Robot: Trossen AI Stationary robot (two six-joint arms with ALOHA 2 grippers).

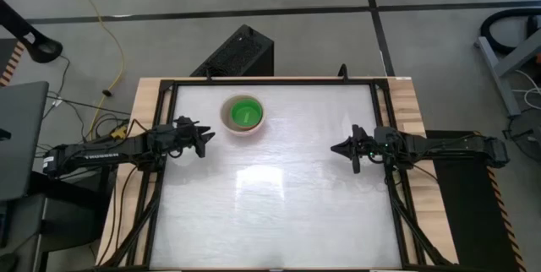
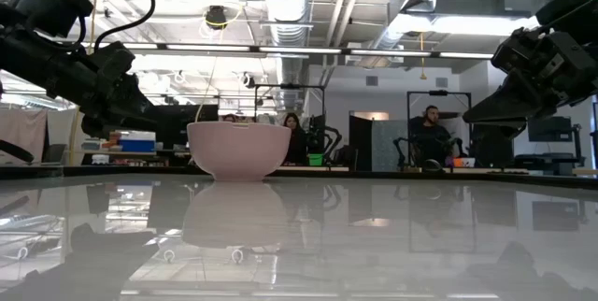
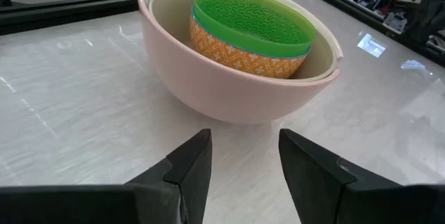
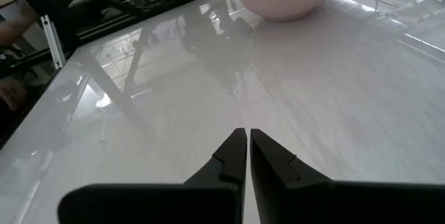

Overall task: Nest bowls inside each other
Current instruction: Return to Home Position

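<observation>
Your left tool (image 3: 245, 139) hung with its fingers apart, low over the glossy white surface (image 1: 279, 204). Just beyond it, at 2 o'clock in the high view, stood the stack. The large pale pink plastic bowl (image 3: 208, 92) was outermost, with the grey-beige bowl (image 3: 172, 15) inside it, then an orange-patterned, blue-rimmed bowl (image 3: 236, 53), then the small bright green bowl (image 3: 250, 15). Your right tool (image 4: 247, 137), fingers together, waited well apart at 3 o'clock. The likely risk was a left-arm swing toward 2 o'clock clipping the rim and sliding the nest across that slick surface.

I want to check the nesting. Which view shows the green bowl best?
The left wrist view: the green bowl sits innermost, its rim clear. High view: only a green disc. Right wrist view: a sliver. Low view: hidden.
</observation>
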